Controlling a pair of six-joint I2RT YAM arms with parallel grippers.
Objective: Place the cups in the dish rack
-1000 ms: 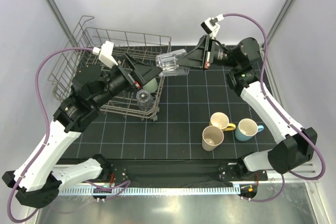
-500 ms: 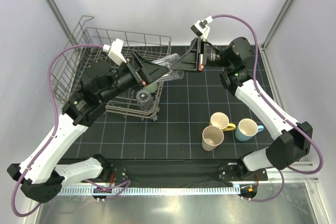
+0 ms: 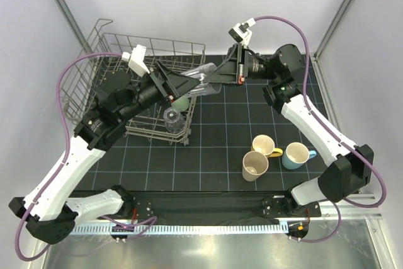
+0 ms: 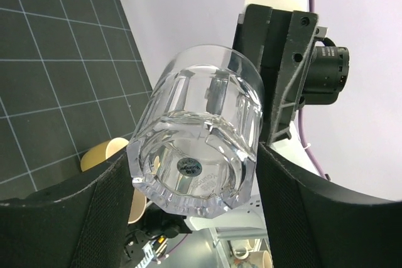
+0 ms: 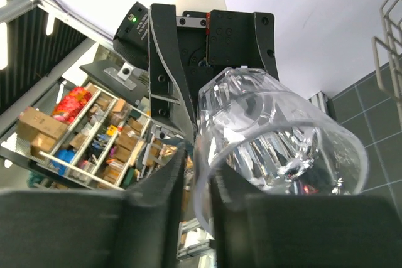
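A clear tumbler (image 3: 204,77) hangs tilted in the air over the right end of the dish rack (image 3: 88,74), held by my left gripper alone. My left gripper (image 3: 195,83) is shut on its faceted base (image 4: 201,130), with a pad against each side. My right gripper (image 5: 198,155) has let go of the rim of the tumbler (image 5: 276,136), one finger inside the cup and one outside. Inside the rack stand a second clear tumbler (image 3: 171,116) and a mint-green cup (image 3: 181,101). On the mat at the right sit a tan cup (image 3: 255,165), a cream mug with a yellow handle (image 3: 264,145) and a light-blue mug (image 3: 297,155).
The wire rack fills the back left of the black gridded mat (image 3: 214,130), its raised rim close under both grippers. The three cups on the mat are grouped near the right arm's forearm (image 3: 321,124). Frame posts stand at both back corners.
The right arm moved the tumbler slightly left. The left gripper moved slightly right toward it, and its jaws came in around the tumbler's base.
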